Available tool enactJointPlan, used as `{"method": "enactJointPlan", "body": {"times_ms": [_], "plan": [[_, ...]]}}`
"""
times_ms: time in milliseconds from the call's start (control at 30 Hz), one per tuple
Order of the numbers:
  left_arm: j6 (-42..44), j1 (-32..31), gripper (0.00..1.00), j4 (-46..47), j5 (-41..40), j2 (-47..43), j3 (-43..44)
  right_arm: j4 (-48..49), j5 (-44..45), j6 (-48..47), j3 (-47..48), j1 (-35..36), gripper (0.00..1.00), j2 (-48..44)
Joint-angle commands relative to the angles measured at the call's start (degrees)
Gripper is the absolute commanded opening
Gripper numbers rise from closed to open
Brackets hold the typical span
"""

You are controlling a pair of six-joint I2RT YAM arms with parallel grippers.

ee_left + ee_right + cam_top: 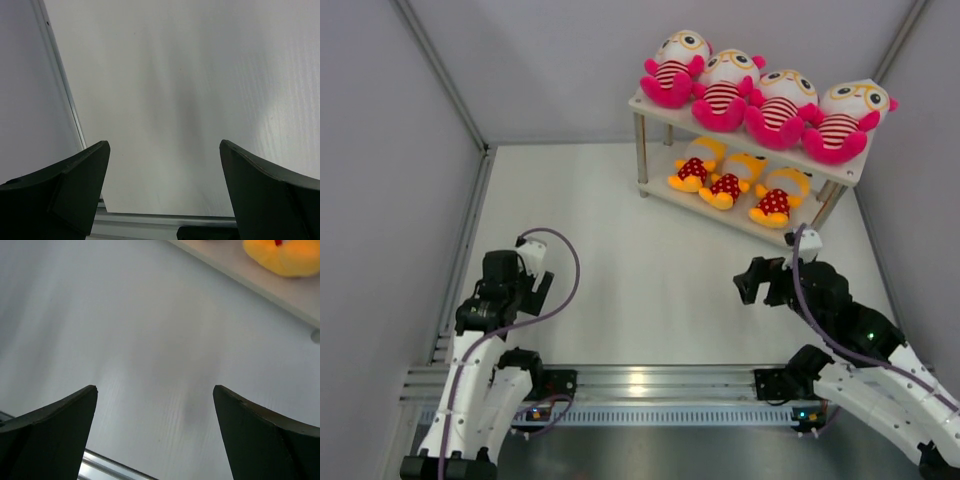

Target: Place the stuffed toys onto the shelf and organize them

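The shelf (655, 108) stands at the back right. Several pink stuffed toys (722, 90) with yellow glasses and striped shirts sit in a row on its top board. Three yellow-orange toys (725, 183) in red polka-dot outfits sit on the lower board. One yellow toy (282, 255) and the lower board's edge (235, 262) show at the top of the right wrist view. My left gripper (535, 285) is open and empty over the table at the near left. My right gripper (752, 281) is open and empty, in front of the shelf.
White walls close the table on the left (390, 180), back and right. A metal rail (650, 385) runs along the near edge between the arm bases. The shelf's pale beige legs (641, 150) stand on the white table.
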Motion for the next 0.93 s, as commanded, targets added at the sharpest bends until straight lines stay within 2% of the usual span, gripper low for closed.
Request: {"method": "enactJointPlan", "body": {"times_ms": [0,300,400,733,900], "plan": [[-0.7,-0.1,0.97,2.3,-1.6,-3.0,-0.5,-12.0,16.4,28.5,-3.7,0.5,1.00,-2.6],[-1.6,-0.1,0.97,2.4,-3.0,-3.2,-0.5,-18.0,23.2,47.4,-7.3,0.5,0.99,-1.9],[-1.9,-0.1,0.97,2.4,-3.2,-2.8,-0.5,-18.5,23.7,49.5,-10.3,0.5,0.99,0.0],[-2.2,-0.1,0.94,2.7,-3.7,-1.8,-0.7,-16.1,27.2,46.2,-10.3,0.4,0.99,7.5],[-2.5,0.0,0.95,2.7,-4.2,-1.3,-0.7,-15.9,27.8,46.6,-10.1,0.4,0.99,6.9]]}}
